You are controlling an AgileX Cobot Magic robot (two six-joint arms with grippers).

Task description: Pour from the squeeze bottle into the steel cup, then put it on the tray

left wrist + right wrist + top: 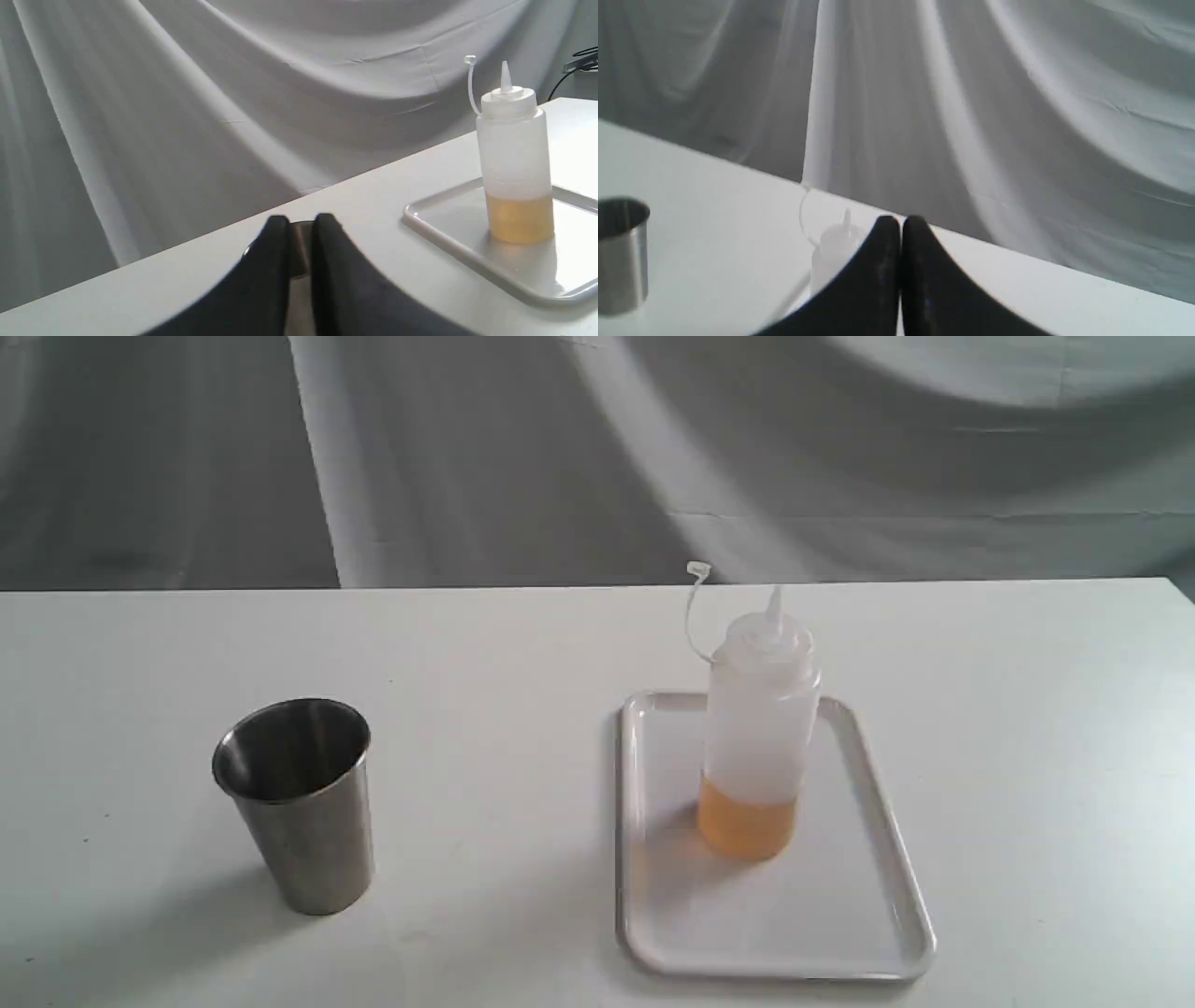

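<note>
Grey cloth [467, 457] is draped behind a white table [523, 644], on which everything is laid out. The bottle [758, 728] is seen standing upright on the tray [878, 905], near its middle, with the cup [303, 812] set well apart to the left on the bare table, mouth up. Neither arm is shown in the exterior view. In the wrist views the left gripper [301, 224] is seen with its jaws parted by only a narrow slit, nothing held, and the cup is glimpsed beyond the gap. The right gripper [901, 221] is seen with its jaws pressed together, also empty. The bottle is judged light, since amber liquid [747, 826] fills only its lowest part, and soft-walled, so a hard squeeze would be expected to dent it or push liquid out of the uncapped nozzle [775, 602]. It is best taken around the middle of the body with moderate pressure, and the smooth plastic may slip when tilted. Whether anything has been poured into the cup cannot be told.
</note>
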